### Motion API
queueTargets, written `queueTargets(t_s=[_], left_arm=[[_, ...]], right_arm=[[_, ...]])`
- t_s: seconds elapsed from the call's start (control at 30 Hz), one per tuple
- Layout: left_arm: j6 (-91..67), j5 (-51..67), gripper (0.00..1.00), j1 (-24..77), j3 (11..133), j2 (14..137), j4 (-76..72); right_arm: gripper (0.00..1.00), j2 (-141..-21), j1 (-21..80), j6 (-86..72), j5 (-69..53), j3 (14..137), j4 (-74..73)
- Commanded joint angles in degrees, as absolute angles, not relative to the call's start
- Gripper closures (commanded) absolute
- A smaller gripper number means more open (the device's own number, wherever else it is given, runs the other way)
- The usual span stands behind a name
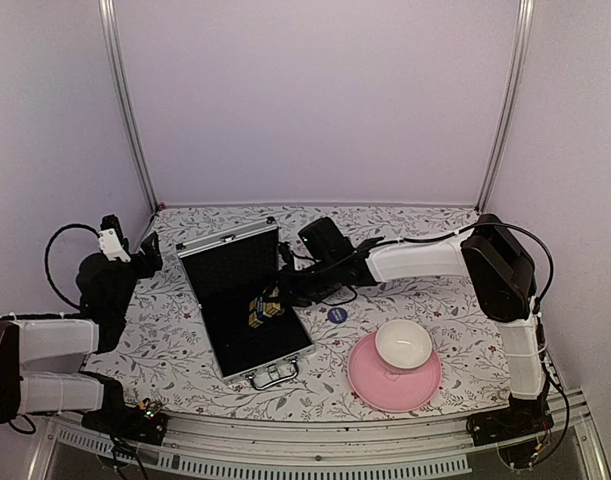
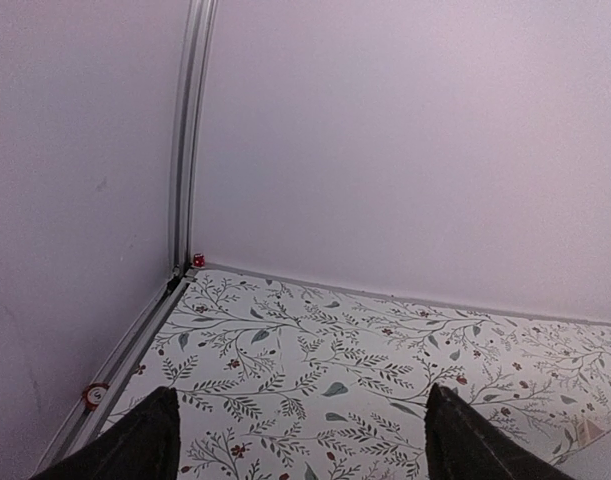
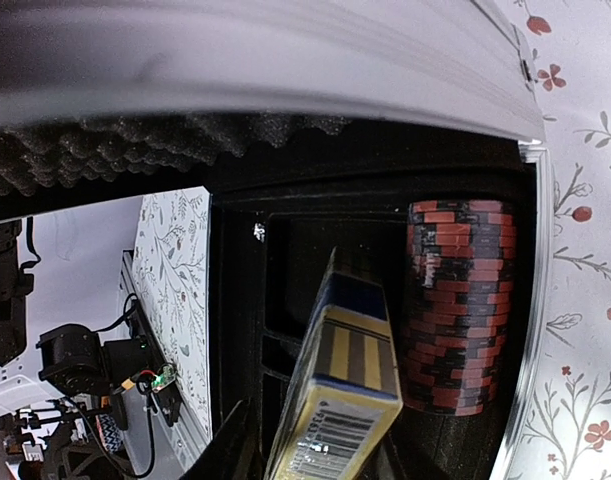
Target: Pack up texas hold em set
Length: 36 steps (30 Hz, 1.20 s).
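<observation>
One silver briefcase [image 1: 230,265], one gold-and-dark card box [image 1: 266,310] and one blue disc [image 1: 336,315] at centre of the top view; one pink plate [image 1: 370,388] and one white bowl [image 1: 403,345] at lower right; one dark red chip stack [image 3: 460,305] at right of the right wrist view.

Floral-print table [image 1: 175,350] carrying three things.
An open silver briefcase [image 1: 235,335] sits left of centre; a blue disc [image 1: 337,315] lies just right of it; a pink plate [image 1: 370,385] sits toward the near edge.
</observation>
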<state>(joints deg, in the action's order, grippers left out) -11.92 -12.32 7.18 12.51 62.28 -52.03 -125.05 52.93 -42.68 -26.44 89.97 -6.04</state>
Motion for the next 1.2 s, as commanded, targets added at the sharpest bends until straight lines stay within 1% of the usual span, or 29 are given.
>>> queueTargets(t_s=[0.0, 0.23, 0.4, 0.63, 0.97, 1.07, 1.13, 1.17], left_arm=[[-10.8, -12.3, 0.16, 6.9, 12.7, 62.6, -53.6], [-10.6, -12.5, 0.16, 6.9, 13.2, 63.2, -53.2], [-10.6, -12.5, 0.15, 6.9, 13.5, 63.5, -52.9], [-10.6, -12.5, 0.15, 6.9, 13.7, 63.7, -52.6], [-10.5, -12.3, 0.15, 6.9, 14.3, 64.2, -52.2], [-10.5, -12.3, 0.15, 6.9, 14.4, 64.2, -52.1], [-10.5, -12.3, 0.15, 6.9, 14.4, 64.2, -52.0], [-10.5, -12.4, 0.15, 6.9, 14.4, 64.3, -52.1]], right_arm=[[0.61, -125.5, 53.9, -42.3, -26.3, 92.5, -4.6], [0.54, -125.0, 53.9, -42.0, -24.2, 92.4, -4.7], [0.53, -124.6, 53.9, -42.1, -22.0, 92.0, -4.9], [0.68, -125.3, 53.9, -41.8, -19.4, 91.7, -5.0], [0.79, -126.8, 53.9, -41.4, -17.9, 92.3, -3.9], [0.8, -126.9, 53.9, -42.0, -17.9, 92.6, -3.2], [0.86, -126.9, 53.8, -42.8, -18.1, 92.6, -2.4], [0.87, -126.9, 53.9, -43.2, -18.2, 92.6, -2.1]])
